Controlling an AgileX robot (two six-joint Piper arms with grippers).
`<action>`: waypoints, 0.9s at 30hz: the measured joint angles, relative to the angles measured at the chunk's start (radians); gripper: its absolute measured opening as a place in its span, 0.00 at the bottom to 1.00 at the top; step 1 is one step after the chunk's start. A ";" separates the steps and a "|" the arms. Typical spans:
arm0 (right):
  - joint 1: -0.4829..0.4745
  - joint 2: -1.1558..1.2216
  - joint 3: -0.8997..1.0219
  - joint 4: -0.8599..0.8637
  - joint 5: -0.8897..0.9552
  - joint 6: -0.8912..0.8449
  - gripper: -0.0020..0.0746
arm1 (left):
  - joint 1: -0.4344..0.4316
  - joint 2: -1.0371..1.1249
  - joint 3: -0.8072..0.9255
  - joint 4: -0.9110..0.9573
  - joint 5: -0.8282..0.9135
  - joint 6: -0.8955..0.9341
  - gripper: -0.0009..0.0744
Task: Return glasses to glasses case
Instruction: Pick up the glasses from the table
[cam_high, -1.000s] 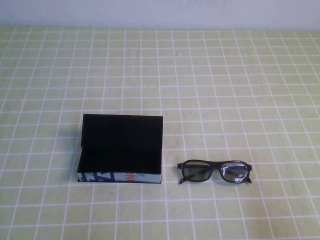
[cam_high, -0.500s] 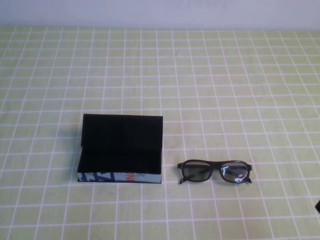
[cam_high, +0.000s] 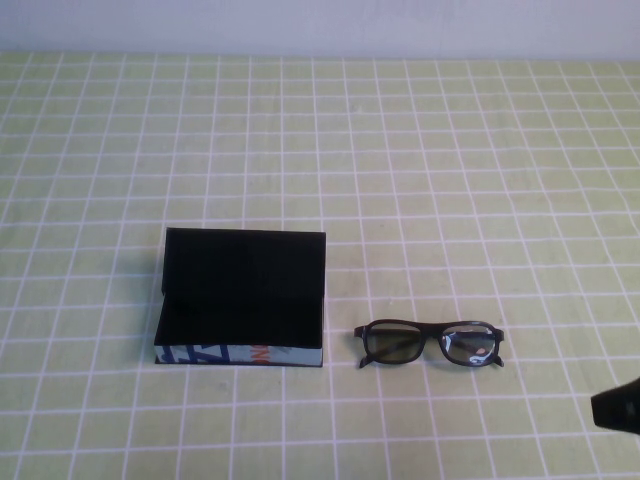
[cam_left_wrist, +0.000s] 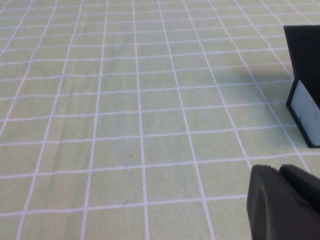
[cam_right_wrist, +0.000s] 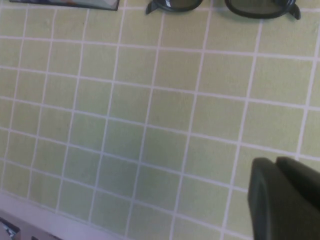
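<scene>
The glasses case (cam_high: 243, 300) lies open on the checked cloth, black lid raised at the back and its light blue printed front facing me. The black glasses (cam_high: 430, 344) rest folded just right of it, lenses toward me. My right gripper (cam_high: 618, 408) pokes in at the lower right edge, shut and empty, short of the glasses and apart from them. In the right wrist view the glasses (cam_right_wrist: 225, 5) and a corner of the case (cam_right_wrist: 75, 4) sit far from the right gripper (cam_right_wrist: 277, 162). My left gripper (cam_left_wrist: 280, 169) is shut and empty, with the case (cam_left_wrist: 305, 75) ahead of it.
A green cloth with a white grid (cam_high: 400, 180) covers the whole table. A pale wall (cam_high: 320, 25) runs behind its far edge. The table's near edge (cam_right_wrist: 30, 215) shows in the right wrist view.
My right gripper has come into the high view at the lower right edge and moved further in. The glasses and the case have not moved.
</scene>
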 joint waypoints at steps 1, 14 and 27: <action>0.000 0.036 -0.021 0.000 0.002 -0.014 0.01 | 0.000 0.000 0.000 0.000 0.000 0.000 0.01; 0.360 0.465 -0.339 -0.165 0.024 -0.093 0.01 | 0.000 0.000 0.000 0.000 0.000 0.000 0.01; 0.456 0.717 -0.609 -0.330 0.135 -0.572 0.01 | 0.000 0.000 0.000 0.000 0.000 0.000 0.01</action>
